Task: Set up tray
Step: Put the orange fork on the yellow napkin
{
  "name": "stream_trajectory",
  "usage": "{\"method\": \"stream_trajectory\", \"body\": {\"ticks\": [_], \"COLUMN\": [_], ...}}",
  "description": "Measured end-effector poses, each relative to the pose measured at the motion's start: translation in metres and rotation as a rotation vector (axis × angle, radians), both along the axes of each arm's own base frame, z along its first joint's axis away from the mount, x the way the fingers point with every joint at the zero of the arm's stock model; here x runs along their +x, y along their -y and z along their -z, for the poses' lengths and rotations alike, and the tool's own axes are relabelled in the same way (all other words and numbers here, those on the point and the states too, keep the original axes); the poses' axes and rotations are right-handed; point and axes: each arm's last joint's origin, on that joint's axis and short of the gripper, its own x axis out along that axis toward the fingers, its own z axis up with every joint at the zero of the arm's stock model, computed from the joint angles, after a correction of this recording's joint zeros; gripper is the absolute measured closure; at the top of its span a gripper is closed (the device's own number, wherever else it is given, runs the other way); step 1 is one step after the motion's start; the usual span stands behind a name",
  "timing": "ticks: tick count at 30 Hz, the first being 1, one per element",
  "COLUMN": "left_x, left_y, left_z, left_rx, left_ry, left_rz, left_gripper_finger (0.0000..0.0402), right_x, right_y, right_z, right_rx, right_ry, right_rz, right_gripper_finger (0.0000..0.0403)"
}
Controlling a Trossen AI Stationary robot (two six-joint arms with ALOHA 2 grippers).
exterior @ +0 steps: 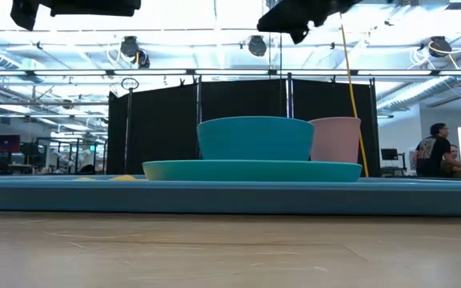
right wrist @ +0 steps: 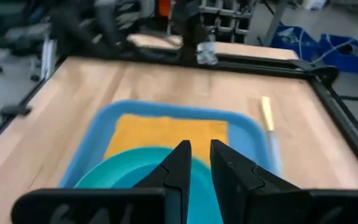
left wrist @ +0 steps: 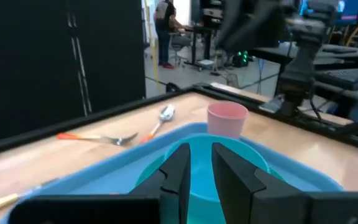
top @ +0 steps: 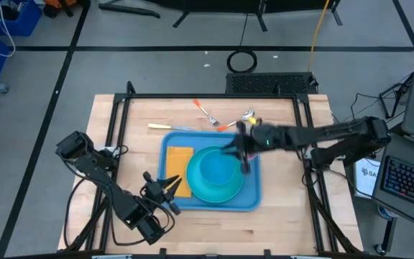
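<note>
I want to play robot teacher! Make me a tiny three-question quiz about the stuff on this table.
1. True or false: the yellow-orange cloth napkin lies inside the large light-blue plastic tray.
2. What sits on the round teal plate? A) a teal bowl B) a pink cup C) a knife
3. Fill in: the orange-handled fork lies outside the tray, on the wooden ____.

Key: 1 true; 2 A; 3 table.
</note>
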Motion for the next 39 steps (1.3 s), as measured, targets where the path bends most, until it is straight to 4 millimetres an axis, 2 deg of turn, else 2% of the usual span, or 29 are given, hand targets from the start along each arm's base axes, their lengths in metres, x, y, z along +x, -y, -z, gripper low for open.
{"method": "stream_trajectory", "body": {"ticks": [2,6,10,14,21,27,33,39], "left_x": [0.001,0.003,0.003,0.004,0.002,0.002,0.001,0.001], "left_y": [-0.002,-0.005,-0.008,-0.009,-0.007,-0.007,-0.007,-0.008], "left_z": [0.000,0.000,0.001,0.000,0.001,0.001,0.001,0.001], "left_rx": [0.011,0.035,0.043,0.042,0.037,0.038,0.046,0.057], "left_ry": [0.000,-0.024,-0.043,-0.043,-0.055,-0.055,-0.061,-0.070], "left_rz": [-0.008,-0.016,-0.022,-0.025,-0.016,-0.015,-0.015,-0.014], "left_gripper_finger": [0.0332,0.0332,0.0332,0.0332,0.0332,0.0332,0.0332,0.0332], "right_x": [0.000,-0.001,0.009,0.032,0.068,0.079,0.088,0.098], "right_y": [0.023,0.069,0.107,0.137,0.181,0.214,0.244,0.258], "right_z": [-0.012,-0.022,-0.017,-0.002,0.008,0.010,0.031,0.063], "right_rx": [0.038,0.166,0.241,0.283,0.331,0.389,0.457,0.494], "right_ry": [0.017,0.010,-0.127,-0.303,-0.487,-0.607,-0.703,-0.771], "right_rz": [0.021,0.081,0.161,0.212,0.232,0.278,0.328,0.341], "right_gripper_finger": [0.0353,0.0353,0.0353,0.0353,0.0347,0.0291,0.0222,0.0205]}}
